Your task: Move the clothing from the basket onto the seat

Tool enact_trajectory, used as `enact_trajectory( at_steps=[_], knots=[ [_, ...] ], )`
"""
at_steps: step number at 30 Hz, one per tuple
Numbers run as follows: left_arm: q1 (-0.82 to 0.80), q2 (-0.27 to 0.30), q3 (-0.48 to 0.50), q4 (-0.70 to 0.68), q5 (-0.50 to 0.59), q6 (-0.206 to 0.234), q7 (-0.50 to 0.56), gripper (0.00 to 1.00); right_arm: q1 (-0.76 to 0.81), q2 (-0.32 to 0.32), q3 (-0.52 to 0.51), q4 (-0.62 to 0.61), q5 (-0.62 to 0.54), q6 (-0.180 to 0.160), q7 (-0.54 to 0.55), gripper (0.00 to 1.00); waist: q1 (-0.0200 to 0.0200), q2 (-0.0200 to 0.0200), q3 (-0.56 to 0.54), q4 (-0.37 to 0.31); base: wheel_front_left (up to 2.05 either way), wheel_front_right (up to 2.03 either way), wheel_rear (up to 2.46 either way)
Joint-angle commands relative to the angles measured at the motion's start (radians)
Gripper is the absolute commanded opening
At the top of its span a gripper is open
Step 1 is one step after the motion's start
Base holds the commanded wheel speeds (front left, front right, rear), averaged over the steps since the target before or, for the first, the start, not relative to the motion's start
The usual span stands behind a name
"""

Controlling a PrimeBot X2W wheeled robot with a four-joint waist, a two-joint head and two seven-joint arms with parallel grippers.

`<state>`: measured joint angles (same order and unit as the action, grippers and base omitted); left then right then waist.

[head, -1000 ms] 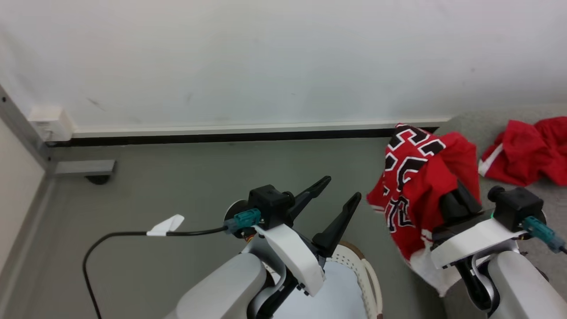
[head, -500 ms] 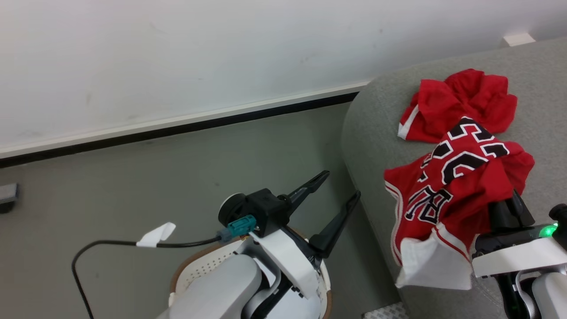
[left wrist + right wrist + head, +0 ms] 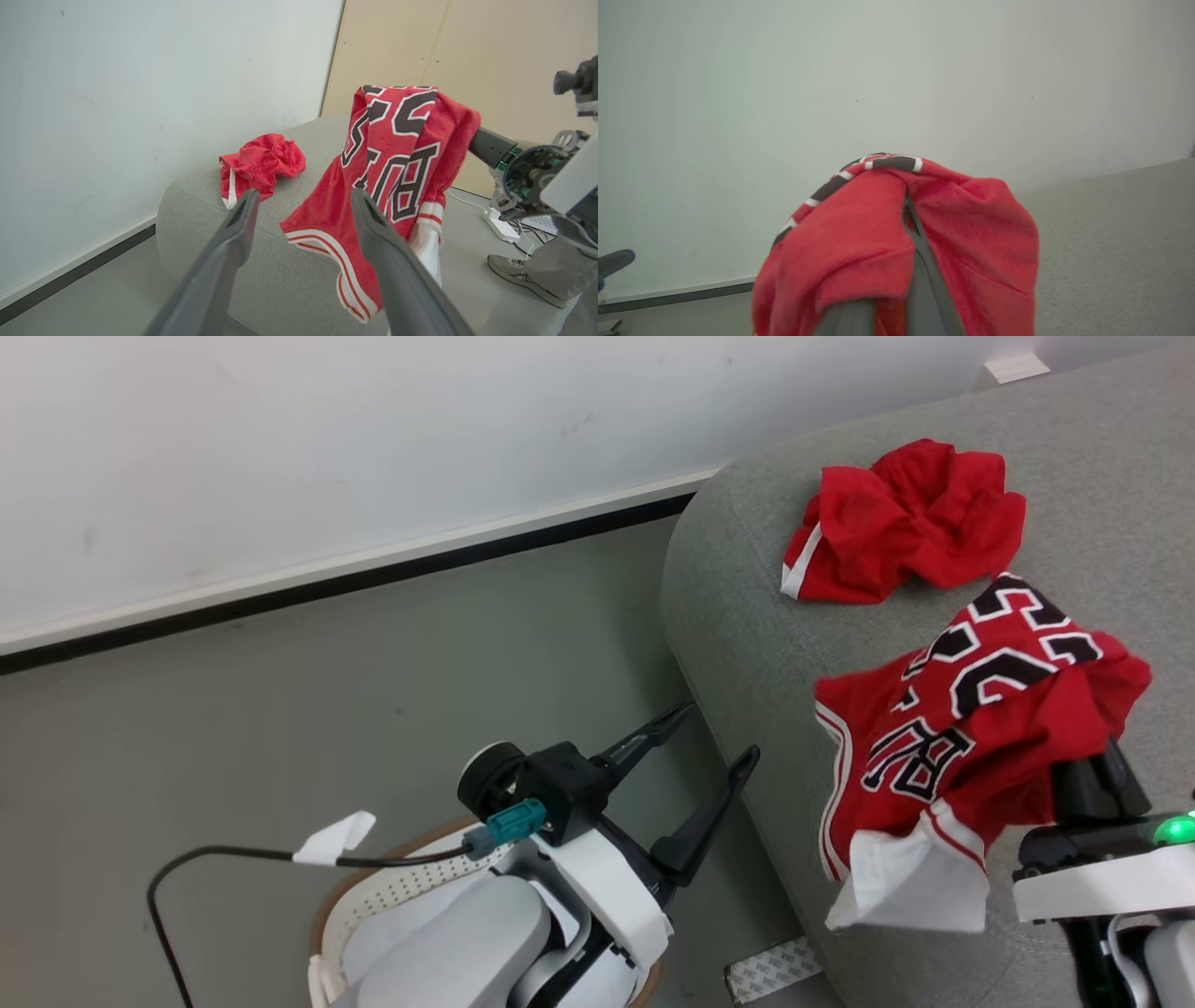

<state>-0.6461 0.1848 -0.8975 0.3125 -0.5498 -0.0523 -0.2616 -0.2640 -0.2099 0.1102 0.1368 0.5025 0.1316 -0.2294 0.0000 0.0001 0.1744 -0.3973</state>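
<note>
A red jersey [image 3: 971, 728] with black-and-white numerals hangs bunched over my right gripper [image 3: 911, 233], which is shut on it. The jersey [image 3: 397, 154] hangs above the light-grey seat [image 3: 747, 579], its white-trimmed hem dangling near the seat's front edge. Further back on the seat lies a second piece of red clothing [image 3: 901, 518], crumpled. Left of the seat, my left gripper [image 3: 719, 733] is open and holds nothing, above the floor. The white perforated basket [image 3: 373, 887] with its brown rim sits beneath my left forearm, mostly hidden by it.
A white wall with a dark baseboard [image 3: 373, 581] runs behind the grey floor. A black cable with a white tag [image 3: 336, 835] trails from my left wrist. A tape strip [image 3: 773, 969] marks the floor by the seat. A person's shoe [image 3: 518, 275] and a power strip [image 3: 502, 226] lie beyond the seat.
The head camera has swung right, bringing the seat into view. My right gripper has carried the jersey from beside the seat's edge to above its cushion. The left gripper has stayed open.
</note>
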Motion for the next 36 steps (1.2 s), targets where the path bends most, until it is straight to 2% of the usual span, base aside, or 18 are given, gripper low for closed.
enact_trajectory(
  at_steps=[1,9,18,22,25,34,35,36],
  knots=[
    [-0.001,0.007,0.0,-0.002,0.022,-0.003,-0.003,1.0,-0.02,-0.012,-0.011,-0.014,0.004,-0.002,0.001,0.0,0.0,-0.0001,0.013,0.008,0.0,0.0,0.0],
    [-0.049,0.03,-0.008,-0.023,0.065,-0.007,-0.001,1.0,-0.171,-0.093,-0.104,-0.044,0.014,-0.002,0.044,0.0,0.0,-0.0001,0.123,0.058,0.0,0.0,0.0],
    [-0.12,0.065,-0.014,-0.061,0.098,-0.013,0.02,1.0,-0.327,-0.206,-0.344,0.005,-0.003,-0.002,0.121,0.0,0.0,-0.0001,0.301,0.13,0.0,0.0,0.0],
    [-0.136,0.08,-0.012,-0.075,0.102,-0.014,0.026,1.0,-0.371,-0.232,-0.477,0.086,-0.045,-0.002,0.142,0.0,0.0,-0.0001,0.368,0.162,0.0,0.0,0.0],
    [-0.146,0.096,-0.007,-0.08,0.103,-0.015,0.028,1.0,-0.389,-0.219,-0.556,0.178,-0.081,-0.002,0.175,0.0,0.0,-0.0001,0.41,0.182,0.0,0.0,0.0],
    [-0.167,0.112,0.01,-0.08,0.094,-0.015,0.018,1.0,-0.436,-0.24,-0.529,0.498,-0.185,-0.002,0.283,0.0,0.0,-0.0001,0.467,0.225,0.0,0.0,0.0],
    [-0.168,0.111,0.011,-0.077,0.092,-0.015,0.016,1.0,-0.437,-0.244,-0.517,0.528,-0.19,-0.002,0.3,0.02,0.0,-0.0001,0.466,0.227,0.0,0.0,0.0],
    [-0.168,0.109,0.011,-0.073,0.091,-0.016,0.014,1.0,-0.441,-0.245,-0.504,0.558,-0.19,-0.002,0.324,0.28,0.0,-0.0001,0.462,0.228,0.0,0.0,0.0]
  ],
)
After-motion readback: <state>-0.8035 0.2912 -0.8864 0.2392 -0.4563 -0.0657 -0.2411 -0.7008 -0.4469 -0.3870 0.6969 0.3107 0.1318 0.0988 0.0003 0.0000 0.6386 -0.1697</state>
